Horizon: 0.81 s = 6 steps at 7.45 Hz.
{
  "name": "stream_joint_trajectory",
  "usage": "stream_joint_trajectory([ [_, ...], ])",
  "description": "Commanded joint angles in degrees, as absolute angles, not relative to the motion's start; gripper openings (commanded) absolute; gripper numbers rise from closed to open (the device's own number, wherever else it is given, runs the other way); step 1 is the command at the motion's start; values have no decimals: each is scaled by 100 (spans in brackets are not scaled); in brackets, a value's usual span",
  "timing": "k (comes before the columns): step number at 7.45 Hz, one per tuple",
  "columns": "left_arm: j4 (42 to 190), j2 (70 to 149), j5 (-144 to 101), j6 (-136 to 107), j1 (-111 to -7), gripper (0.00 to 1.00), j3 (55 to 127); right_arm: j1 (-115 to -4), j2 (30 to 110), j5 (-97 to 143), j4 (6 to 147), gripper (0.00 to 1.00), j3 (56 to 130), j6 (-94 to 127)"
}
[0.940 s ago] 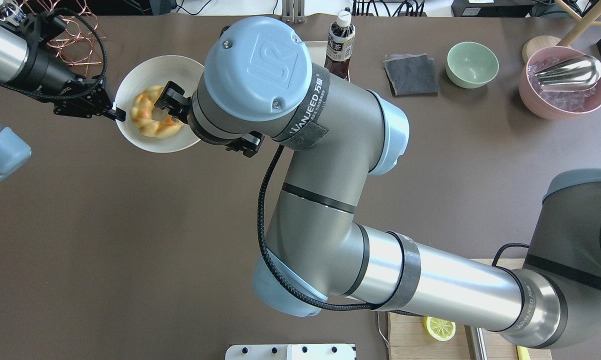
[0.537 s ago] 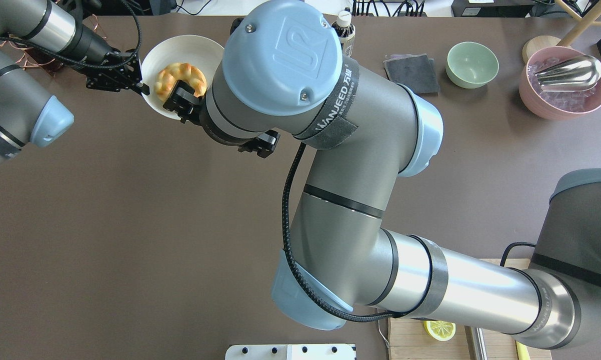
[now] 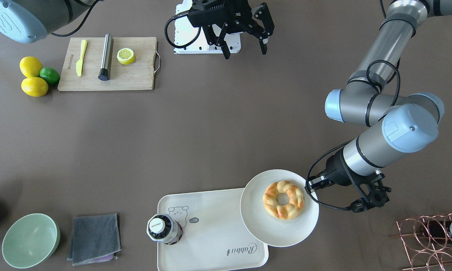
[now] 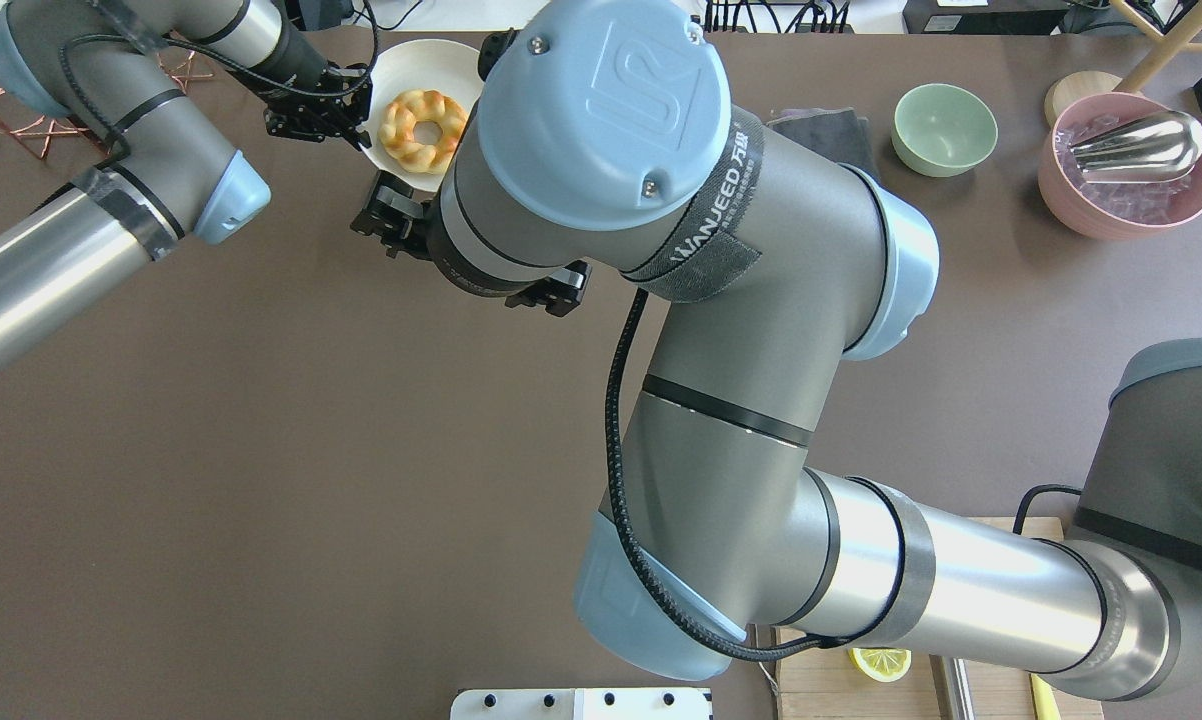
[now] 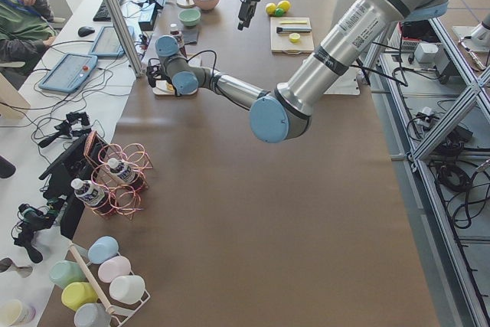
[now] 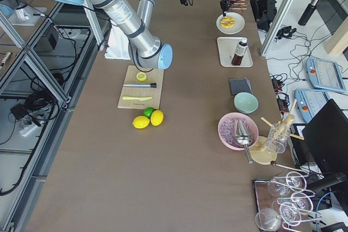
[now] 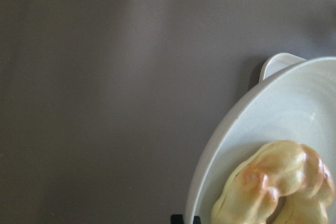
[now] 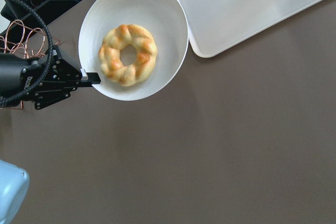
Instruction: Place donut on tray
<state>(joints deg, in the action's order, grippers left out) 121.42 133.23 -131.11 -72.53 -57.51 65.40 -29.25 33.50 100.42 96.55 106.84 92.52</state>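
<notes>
The donut (image 3: 283,199), a braided golden ring, lies on a round off-white plate (image 3: 278,231). My left gripper (image 3: 311,187) is shut on the plate's rim and holds it so that it overlaps a corner of the cream tray (image 3: 211,233). The donut (image 4: 422,117) shows in the overhead view too. In the right wrist view, the donut (image 8: 127,54), plate (image 8: 152,9) and tray (image 8: 252,9) lie far below. My right gripper (image 3: 244,49) is open and empty, high above the table and away from the plate.
A capped bottle (image 3: 162,229) stands on the tray near the bear drawing. A copper rack (image 3: 433,237) is close beside the left gripper. A grey cloth (image 3: 94,233), green bowl (image 3: 30,235), cutting board (image 3: 135,77) and lemons (image 3: 34,86) lie farther off.
My left gripper has carried the plate with the donut toward the table's far edge and to the right, over the tray's corner. My right gripper has stayed open and high above the table.
</notes>
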Motion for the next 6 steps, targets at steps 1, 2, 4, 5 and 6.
stream_joint_trajectory([
  [1, 12164, 14043, -12386, -7593, -5450, 0, 5742, -3171, 3715, 10307, 9703, 99, 10653, 8425],
  [2, 12164, 14210, -12236, -7776, -5354, 0, 5670, -3617, 4083, 10840, 9703, 99, 10644, 7872],
  [4, 12173, 14466, -11840, -8129, -5116, 0, 5520, -4443, 4961, 11528, 9721, 99, 10652, 6642],
  [5, 12182, 14528, -11708, -8173, -5054, 0, 5467, -4821, 5418, 11697, 9790, 99, 10652, 5774],
  [6, 12182, 14607, -11620, -8235, -5054, 0, 5345, -5130, 5771, 11829, 9817, 99, 10652, 5113],
])
